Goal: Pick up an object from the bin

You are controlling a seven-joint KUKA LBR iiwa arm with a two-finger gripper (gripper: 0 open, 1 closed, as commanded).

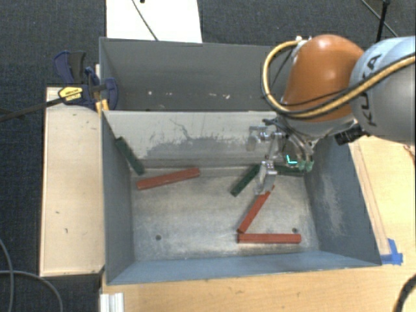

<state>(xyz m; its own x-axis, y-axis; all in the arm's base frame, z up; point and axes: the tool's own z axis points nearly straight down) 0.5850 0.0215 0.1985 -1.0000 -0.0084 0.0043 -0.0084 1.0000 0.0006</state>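
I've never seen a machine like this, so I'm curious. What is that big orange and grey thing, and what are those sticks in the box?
That is a robot arm reaching in from the right, and the orange ball is a cover on its wrist. The camera looks down from above. The box is a grey metal bin. On its floor lie six small sticks. The arm's tip is down at the top end of a slanted reddish stick, close beside a dark green stick. Another reddish stick lies in front, one more on the left, and a second green stick leans in the left corner. I can't tell whether anything is grabbed.
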